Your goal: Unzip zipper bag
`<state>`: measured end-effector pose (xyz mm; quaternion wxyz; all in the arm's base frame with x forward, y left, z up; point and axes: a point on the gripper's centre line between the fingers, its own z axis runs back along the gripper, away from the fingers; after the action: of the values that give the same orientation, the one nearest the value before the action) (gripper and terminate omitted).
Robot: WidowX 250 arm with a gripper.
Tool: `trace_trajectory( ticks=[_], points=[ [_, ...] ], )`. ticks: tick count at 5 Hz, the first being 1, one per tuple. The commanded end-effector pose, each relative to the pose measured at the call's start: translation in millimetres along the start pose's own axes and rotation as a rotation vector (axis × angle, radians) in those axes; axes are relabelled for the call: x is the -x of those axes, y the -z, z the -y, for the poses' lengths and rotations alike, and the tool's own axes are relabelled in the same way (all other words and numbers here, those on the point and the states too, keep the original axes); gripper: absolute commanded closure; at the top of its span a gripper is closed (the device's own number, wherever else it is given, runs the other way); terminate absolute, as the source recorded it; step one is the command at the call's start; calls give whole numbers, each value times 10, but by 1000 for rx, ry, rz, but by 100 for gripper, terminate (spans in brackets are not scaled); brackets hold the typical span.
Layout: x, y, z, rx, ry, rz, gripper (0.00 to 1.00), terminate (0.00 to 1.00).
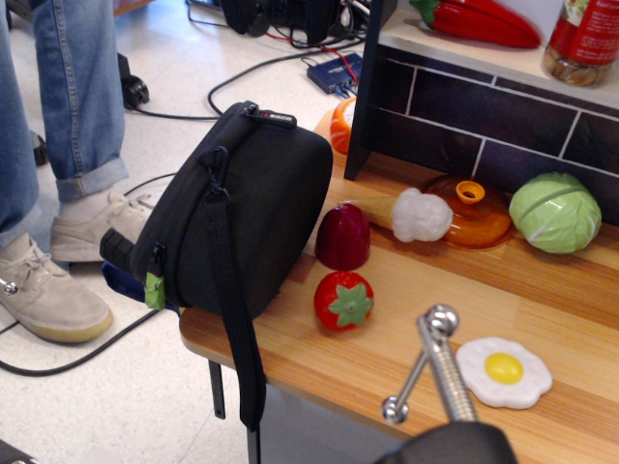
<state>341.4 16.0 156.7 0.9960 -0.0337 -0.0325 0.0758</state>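
a large black rounded fabric zipper bag (247, 208) stands upright on the left edge of the wooden bench (571, 290), strap hanging. the black two-fingered hand (414, 362), spread wide and empty, is at the top middle, apart from it.

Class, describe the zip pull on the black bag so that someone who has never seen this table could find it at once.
Start at the wooden table and find the large black zipper bag standing on its left end. Follow the bag's outer edge down to its lower left, beside the strap. There hangs the green pull tab, the only bright green spot on the all-black case.
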Motion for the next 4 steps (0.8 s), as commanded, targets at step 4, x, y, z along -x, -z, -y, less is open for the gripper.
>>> trace_trajectory(
  ticks=[4],
  points=[
    [1214, -221, -200, 81, 189, 47, 0, 0]
  ],
)
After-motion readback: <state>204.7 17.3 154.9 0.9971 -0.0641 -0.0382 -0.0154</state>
